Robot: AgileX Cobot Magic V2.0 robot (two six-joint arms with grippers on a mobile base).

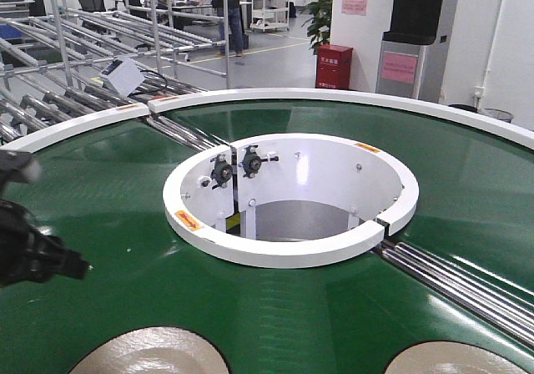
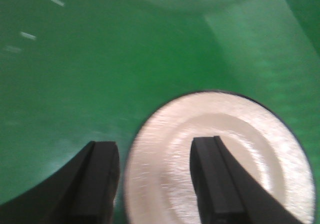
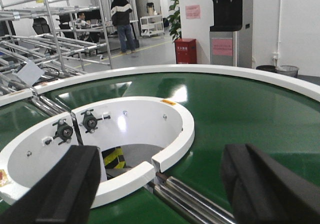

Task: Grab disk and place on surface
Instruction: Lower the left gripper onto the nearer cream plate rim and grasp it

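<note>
Beneath the left gripper [image 2: 154, 146], the disk [image 2: 265, 149] is seen as silvery metal with a fine, grainy, brushed sheen, crossed by a smoother circular band. The gripper's fingers [image 2: 100, 184] are finished in matt black, rubber or plastic by the look. Around them the green belt [image 2: 100, 74] is rendered smooth and faintly glossy. Ahead of the right gripper [image 3: 165, 159], the white ring [image 3: 175, 124] is coated in smooth, glossy paint, and the rollers [image 3: 195, 204] between its fingers are left as polished bare metal.

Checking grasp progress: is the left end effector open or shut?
Open. The left end effector has fingers apart, one over the disk, one over the belt.
</note>
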